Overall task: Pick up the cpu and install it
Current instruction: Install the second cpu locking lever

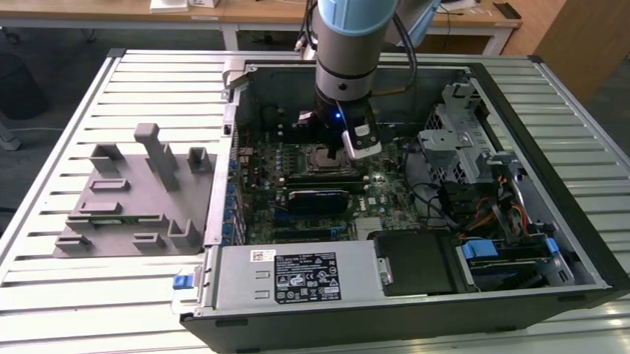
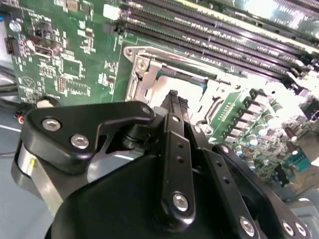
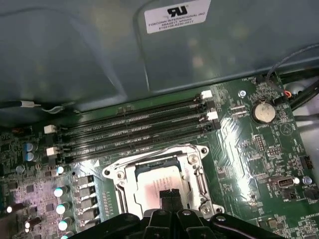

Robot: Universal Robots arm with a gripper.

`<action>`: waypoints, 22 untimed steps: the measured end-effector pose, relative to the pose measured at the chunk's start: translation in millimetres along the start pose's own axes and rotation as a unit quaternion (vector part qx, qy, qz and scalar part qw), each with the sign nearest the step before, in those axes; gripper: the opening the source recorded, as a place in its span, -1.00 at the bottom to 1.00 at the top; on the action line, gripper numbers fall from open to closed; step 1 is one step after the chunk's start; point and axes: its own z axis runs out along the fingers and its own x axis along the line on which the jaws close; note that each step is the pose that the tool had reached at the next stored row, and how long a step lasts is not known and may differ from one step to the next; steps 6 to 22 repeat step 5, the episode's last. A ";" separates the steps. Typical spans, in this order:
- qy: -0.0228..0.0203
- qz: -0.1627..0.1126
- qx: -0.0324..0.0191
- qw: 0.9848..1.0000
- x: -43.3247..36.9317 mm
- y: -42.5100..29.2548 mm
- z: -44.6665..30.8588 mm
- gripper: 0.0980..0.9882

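Cpu [image 3: 158,180] in socket [image 3: 122,175], under tool [image 3: 170,195]

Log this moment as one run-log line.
gripper: fingertips together, over socket | small flat square silver-topped cpu: lying in metal-framed motherboard socket | open black computer case: on slatted table

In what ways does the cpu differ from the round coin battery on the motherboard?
In the first wrist view, the cpu is square with a pale, shiny flat top; the coin battery is round and silver. The cpu lies inside the metal socket frame, directly under the gripper; the coin battery sits apart, near the board's edge. The cpu looks clearly larger. Both are flat, metallic, and lie on the green motherboard.
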 end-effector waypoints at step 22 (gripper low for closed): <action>0.000 0.000 0.000 1.000 0.0 0.0 0.0 -0.98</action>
